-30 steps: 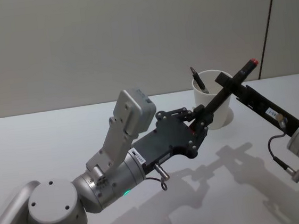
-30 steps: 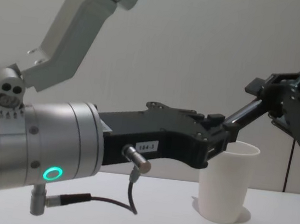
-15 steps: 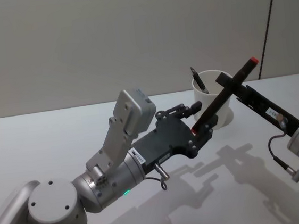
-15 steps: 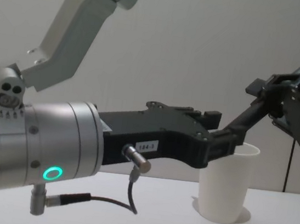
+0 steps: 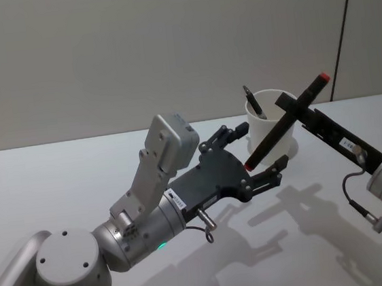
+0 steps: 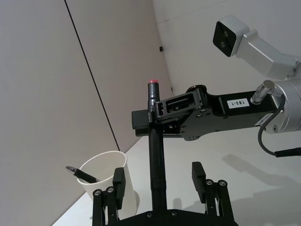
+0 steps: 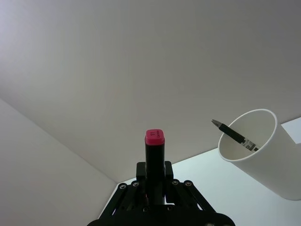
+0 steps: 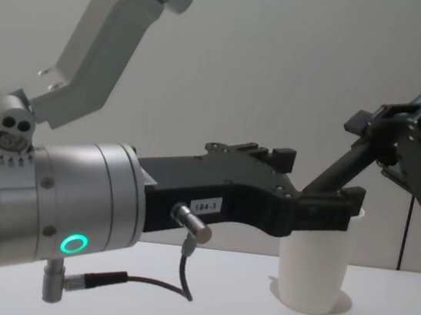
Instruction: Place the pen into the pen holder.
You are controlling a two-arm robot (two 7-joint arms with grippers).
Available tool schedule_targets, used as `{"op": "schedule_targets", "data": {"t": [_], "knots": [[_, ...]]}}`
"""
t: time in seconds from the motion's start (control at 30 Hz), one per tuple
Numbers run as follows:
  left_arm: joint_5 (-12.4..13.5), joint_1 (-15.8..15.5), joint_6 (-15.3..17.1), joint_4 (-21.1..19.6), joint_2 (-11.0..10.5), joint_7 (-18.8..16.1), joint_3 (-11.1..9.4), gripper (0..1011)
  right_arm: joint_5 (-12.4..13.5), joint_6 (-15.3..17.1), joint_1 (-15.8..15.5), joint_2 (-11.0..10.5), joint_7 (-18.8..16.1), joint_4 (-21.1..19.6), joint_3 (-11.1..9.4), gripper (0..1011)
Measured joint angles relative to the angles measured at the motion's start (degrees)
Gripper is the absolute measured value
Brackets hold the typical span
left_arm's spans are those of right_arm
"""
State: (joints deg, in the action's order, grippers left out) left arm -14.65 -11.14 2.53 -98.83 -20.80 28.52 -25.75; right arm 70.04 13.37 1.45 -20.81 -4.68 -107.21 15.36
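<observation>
Black pen (image 5: 281,125) now clamped only in right gripper (image 5: 291,108), left gripper (image 5: 250,154) newly spread apart, white pen holder (image 5: 272,134) unmoved.

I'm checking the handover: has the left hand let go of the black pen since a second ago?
Yes. The left hand has spread its fingers clear of the black red-capped pen, which stays beside the white paper cup, gripped by the right hand.

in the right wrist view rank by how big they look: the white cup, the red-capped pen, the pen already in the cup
1. White cup, the pen holder: largest.
2. Red-capped pen, gripped in the right claw; it sits near the camera, so it looks bigger than it is.
3. Pen already in the cup: smallest, partly hidden by the rim.
</observation>
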Motion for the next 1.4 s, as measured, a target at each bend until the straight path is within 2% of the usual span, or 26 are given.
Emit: {"op": "schedule_targets", "data": {"t": [0.2,0.67,0.87,0.9,1.13,1.17,1.27,1.4], "knots": [[0.0,0.0,0.0,0.0,0.0,0.0,0.0,999,-0.6,-0.6,0.4,0.0,-0.1,0.4,0.0,201],[0.0,0.0,0.0,0.0,0.0,0.0,0.0,1001,-4.9,-3.9,3.8,0.2,-1.9,3.9,-0.8,201],[0.0,0.0,0.0,0.0,0.0,0.0,0.0,1001,-9.5,-6.1,6.1,0.4,-3.4,6.3,-1.0,201],[0.0,0.0,0.0,0.0,0.0,0.0,0.0,1001,-9.5,-6.1,6.1,0.4,-3.4,6.3,-1.0,201],[0.0,0.0,0.0,0.0,0.0,0.0,0.0,1001,-16.9,-9.4,8.9,1.1,-5.1,9.7,-0.8,201],[0.0,0.0,0.0,0.0,0.0,0.0,0.0,1001,-16.9,-9.4,8.9,1.1,-5.1,9.7,-0.8,201],[0.0,0.0,0.0,0.0,0.0,0.0,0.0,1001,-20.8,-11.0,10.0,1.4,-5.7,11.1,-0.5,201],[0.0,0.0,0.0,0.0,0.0,0.0,0.0,1001,-24.0,-12.2,10.9,1.8,-6.1,12.3,-0.2,201]]}}
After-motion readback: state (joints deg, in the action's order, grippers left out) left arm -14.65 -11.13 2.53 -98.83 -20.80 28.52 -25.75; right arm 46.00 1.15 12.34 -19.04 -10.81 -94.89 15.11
